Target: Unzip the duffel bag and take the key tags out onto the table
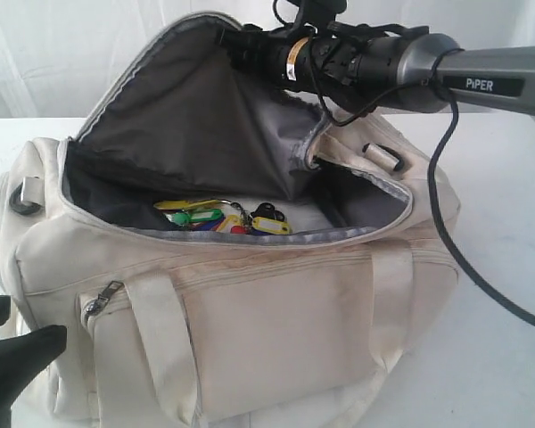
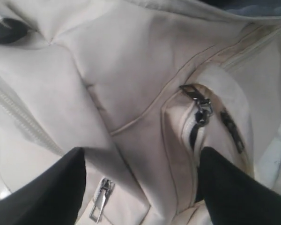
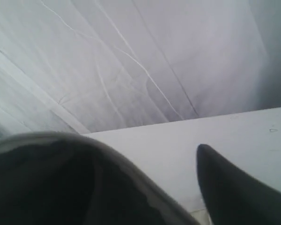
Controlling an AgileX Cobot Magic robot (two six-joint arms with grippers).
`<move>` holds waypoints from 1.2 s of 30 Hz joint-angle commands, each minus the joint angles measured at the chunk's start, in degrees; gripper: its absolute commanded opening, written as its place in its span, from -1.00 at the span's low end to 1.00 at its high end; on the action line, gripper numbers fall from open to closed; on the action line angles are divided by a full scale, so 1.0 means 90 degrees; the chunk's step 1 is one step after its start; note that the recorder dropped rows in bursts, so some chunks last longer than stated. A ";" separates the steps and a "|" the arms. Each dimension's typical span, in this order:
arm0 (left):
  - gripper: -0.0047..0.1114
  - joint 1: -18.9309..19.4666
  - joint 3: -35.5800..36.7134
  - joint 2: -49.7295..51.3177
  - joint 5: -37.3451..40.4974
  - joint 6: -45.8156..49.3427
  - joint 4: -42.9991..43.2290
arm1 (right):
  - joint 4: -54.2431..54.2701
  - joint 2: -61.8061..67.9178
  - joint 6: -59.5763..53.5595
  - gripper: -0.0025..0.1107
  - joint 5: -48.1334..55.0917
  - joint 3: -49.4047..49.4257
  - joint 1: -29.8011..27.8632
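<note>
The cream duffel bag (image 1: pixel 276 321) lies on the white table (image 1: pixel 508 232) with its main zipper undone. Its dark-lined top flap (image 1: pixel 178 116) stands raised. The key tags (image 1: pixel 221 217), a bunch in yellow, green, blue and red, lie inside near the front rim. My right gripper (image 1: pixel 236 40) is up at the flap's top edge. Its jaws are open, one finger (image 3: pixel 239 192) is bare, and the other is hidden under the draped flap (image 3: pixel 61 183). My left gripper (image 1: pixel 18 332) is open at the bag's lower left corner, its fingers (image 2: pixel 234 187) straddling cream fabric.
Two metal zip pulls (image 2: pixel 200 105) (image 2: pixel 99 206) sit on the outer pockets by my left gripper. The right arm's black cable (image 1: pixel 455 241) hangs over the bag's right end onto the table. A white curtain (image 3: pixel 131 61) backs the scene.
</note>
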 commanded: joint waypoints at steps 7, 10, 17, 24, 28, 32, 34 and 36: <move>0.30 0.0001 -0.0242 -0.0019 -0.0919 0.0086 0.0747 | -0.1370 -0.0875 -0.1401 0.27 0.0859 -0.0055 -0.0036; 0.30 0.0001 -0.0560 -0.0019 -0.0756 0.0086 0.1274 | -0.1370 -0.1274 -0.1457 0.24 0.0920 -0.0055 -0.0014; 0.30 0.0001 -0.1209 -0.0019 0.0086 0.0086 0.1941 | -0.0578 -0.1740 -0.4970 -0.18 0.4235 0.0013 0.0547; 0.30 0.0001 -0.1254 -0.0019 0.0437 0.0059 0.1988 | 0.4389 -0.1755 -0.9526 -0.96 0.5769 0.0023 0.0586; 0.30 0.0001 -0.1254 -0.0019 0.0675 0.0059 0.1988 | 0.5020 -0.1764 -1.0218 -0.96 0.6892 0.0208 0.0586; 0.30 0.0001 -0.1254 -0.0019 0.0649 0.0033 0.1899 | 0.5742 -0.1764 -1.1117 -0.96 0.7551 0.1201 0.0721; 0.30 0.0001 -0.1254 -0.0019 0.0649 0.0033 0.1876 | 0.6700 -0.1764 -1.1880 -0.96 0.7749 0.1799 0.0924; 0.30 0.0001 -0.1166 -0.0019 0.0649 0.0033 0.1861 | 0.7290 -0.1764 -1.2139 -0.96 0.7775 0.2305 0.1257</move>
